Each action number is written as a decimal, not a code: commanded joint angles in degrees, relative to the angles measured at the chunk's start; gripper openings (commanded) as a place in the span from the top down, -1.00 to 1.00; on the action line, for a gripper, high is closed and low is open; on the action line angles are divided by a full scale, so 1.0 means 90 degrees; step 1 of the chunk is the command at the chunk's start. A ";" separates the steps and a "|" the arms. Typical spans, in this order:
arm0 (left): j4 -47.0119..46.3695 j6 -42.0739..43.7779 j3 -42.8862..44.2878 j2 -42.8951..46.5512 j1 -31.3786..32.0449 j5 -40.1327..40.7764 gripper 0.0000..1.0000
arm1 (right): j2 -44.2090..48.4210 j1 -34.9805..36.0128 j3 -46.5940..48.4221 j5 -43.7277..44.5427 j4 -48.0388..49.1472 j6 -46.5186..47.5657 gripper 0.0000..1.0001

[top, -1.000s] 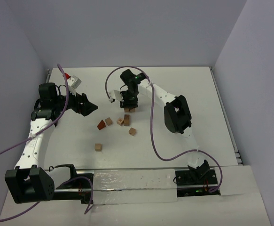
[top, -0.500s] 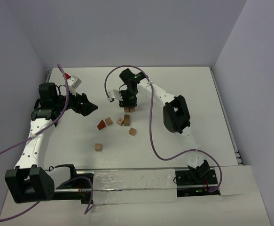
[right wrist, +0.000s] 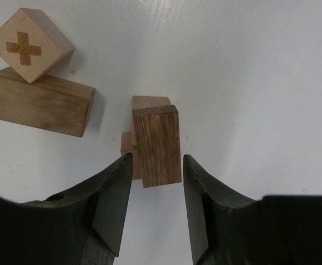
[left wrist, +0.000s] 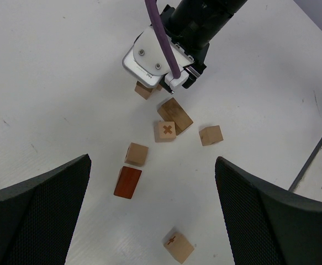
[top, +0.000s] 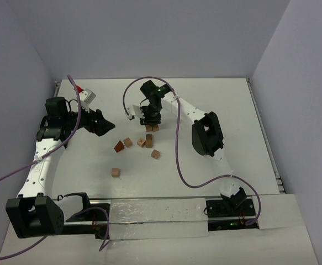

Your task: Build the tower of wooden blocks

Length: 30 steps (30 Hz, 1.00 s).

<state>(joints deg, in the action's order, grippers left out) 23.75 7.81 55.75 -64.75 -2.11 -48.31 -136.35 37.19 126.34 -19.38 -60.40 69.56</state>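
A short stack stands mid-table: a darker brown oblong block lies on light-tan blocks. My right gripper is open straight above it, with one jaw on each side of the brown block and a gap at the right. Loose pieces lie in front: a reddish-brown wedge, a plain cube, an X-marked cube, a brown oblong block, a cube and a nearer marked cube. My left gripper is open and empty, left of the pieces.
Something small and red shows at the back left near the table's edge. A purple cable loops over the table right of the blocks. The right arm's elbow hangs over the right half.
My right gripper has shifted slightly toward the far side over the stack. The blocks and the left arm have not moved.
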 commanded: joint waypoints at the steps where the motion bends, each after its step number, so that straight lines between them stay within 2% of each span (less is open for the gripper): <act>1: -0.0168 0.0030 0.0173 -0.0022 -0.0049 -0.0208 -0.98 | -0.0123 0.0048 0.0297 -0.0074 -0.0233 0.0103 0.02; 12: -0.0158 0.0041 0.0163 -0.0013 -0.0049 -0.0208 -0.99 | -0.0163 0.0047 0.0318 -0.0074 -0.0213 0.0133 -0.10; 30: -0.0139 0.0060 0.0163 -0.0034 -0.0049 -0.0208 -0.99 | -0.0262 0.0048 0.0378 -0.0064 -0.0330 0.0288 0.07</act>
<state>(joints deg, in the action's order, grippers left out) 23.75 7.95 55.75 -64.91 -2.11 -48.34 -137.84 37.19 126.88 -19.33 -61.42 71.45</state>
